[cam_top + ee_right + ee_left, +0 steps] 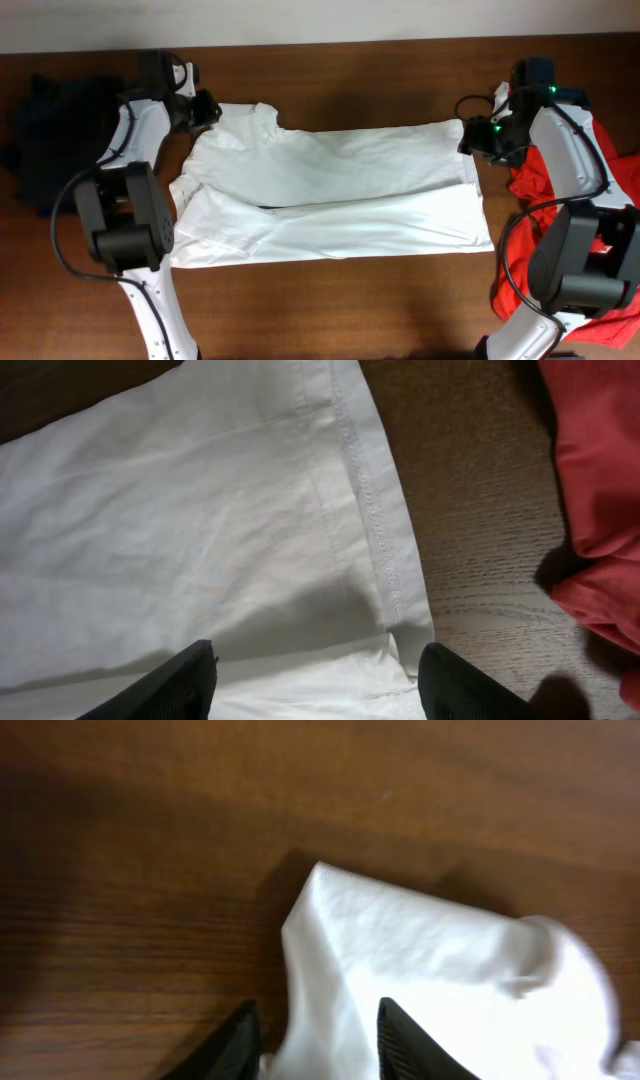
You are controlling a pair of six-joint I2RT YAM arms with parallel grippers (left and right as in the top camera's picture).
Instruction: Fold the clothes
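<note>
white t-shirt [330, 190] lies lengthwise across the bench [330, 300], collar [266, 110] toward the left hand [320, 1045], its grip unclear; right hand [315, 670] spread over hem [370, 510].

A robot lab bench, by the look of it.
My left arm [125, 215] and right arm [575, 150] stand at a wood-grain table [330, 300] by a plain pale wall [300, 20].

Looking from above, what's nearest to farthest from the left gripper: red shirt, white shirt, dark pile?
1. White shirt, right at the left gripper.
2. Dark pile, at the left end.
3. Red shirt, far off at the right end.
</note>
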